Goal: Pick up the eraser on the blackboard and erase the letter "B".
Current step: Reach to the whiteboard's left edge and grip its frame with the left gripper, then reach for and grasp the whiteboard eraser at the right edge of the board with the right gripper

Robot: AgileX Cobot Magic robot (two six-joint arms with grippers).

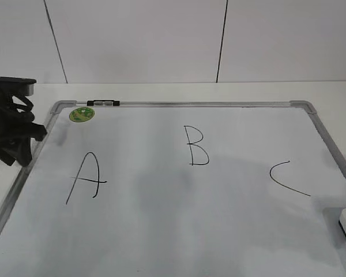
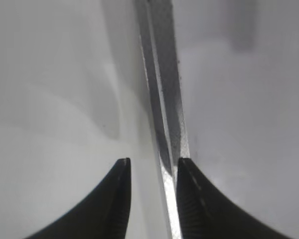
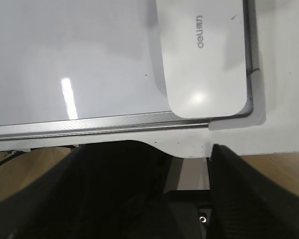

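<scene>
Right wrist view: eraser (image 3: pixel 204 55) untouched in blackboard (image 3: pixel 79 59) corner; both end effectors apparently open, empty.

Lab bench: white table (image 1: pixel 161 89), paneled white wall (image 1: pixel 161 34).

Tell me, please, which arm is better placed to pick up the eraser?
Right. The eraser lies in the blackboard's near right corner, under the right wrist camera. The left claw straddles the far left frame edge.
</scene>
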